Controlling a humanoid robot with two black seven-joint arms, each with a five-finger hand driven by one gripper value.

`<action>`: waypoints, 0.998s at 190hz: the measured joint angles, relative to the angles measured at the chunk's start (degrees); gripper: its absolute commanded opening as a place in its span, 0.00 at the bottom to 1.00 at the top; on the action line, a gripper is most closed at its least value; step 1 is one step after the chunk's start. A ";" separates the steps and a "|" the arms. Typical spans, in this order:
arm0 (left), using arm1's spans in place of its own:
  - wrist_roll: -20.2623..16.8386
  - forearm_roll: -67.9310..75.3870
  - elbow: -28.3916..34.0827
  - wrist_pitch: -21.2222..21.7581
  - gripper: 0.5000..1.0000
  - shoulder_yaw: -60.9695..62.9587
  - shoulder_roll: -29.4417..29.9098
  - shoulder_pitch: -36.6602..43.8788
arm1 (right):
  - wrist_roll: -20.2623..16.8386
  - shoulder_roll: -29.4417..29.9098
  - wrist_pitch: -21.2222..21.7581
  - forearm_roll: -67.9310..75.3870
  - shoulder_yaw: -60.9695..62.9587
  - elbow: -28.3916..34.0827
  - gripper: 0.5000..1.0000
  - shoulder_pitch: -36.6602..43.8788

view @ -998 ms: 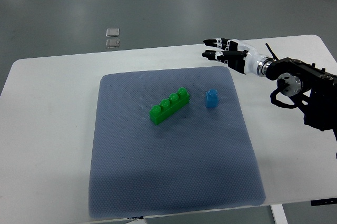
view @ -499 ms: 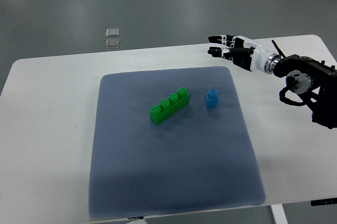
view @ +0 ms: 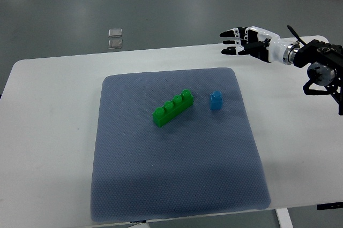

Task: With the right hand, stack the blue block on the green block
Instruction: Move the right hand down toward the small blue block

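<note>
Even, bright overhead light; sharp, shadows faint.

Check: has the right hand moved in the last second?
Yes. The right hand has drifted up and right, away from the blue block, past the table's far edge.

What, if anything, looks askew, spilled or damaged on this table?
Nothing is spilled or damaged. The green block lies diagonally across the mat, not square to its edges, and the blue block stands upright just to its right, apart from it. The right hand is open over the table's far edge, holding nothing.
</note>
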 measured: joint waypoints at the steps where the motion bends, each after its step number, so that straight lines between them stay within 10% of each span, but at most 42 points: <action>1: 0.00 0.00 0.00 0.00 1.00 0.00 0.00 0.00 | 0.05 -0.04 -0.03 -0.30 0.02 0.02 0.83 0.00; 80: -0.01 0.00 0.00 0.00 1.00 0.00 0.00 0.00 | 5.85 -6.99 -9.00 -34.42 -1.79 17.33 0.82 -1.72; 190: -0.02 0.00 0.00 0.00 1.00 0.00 0.00 0.00 | 0.11 -7.26 -16.74 -40.97 -12.50 25.34 0.81 0.33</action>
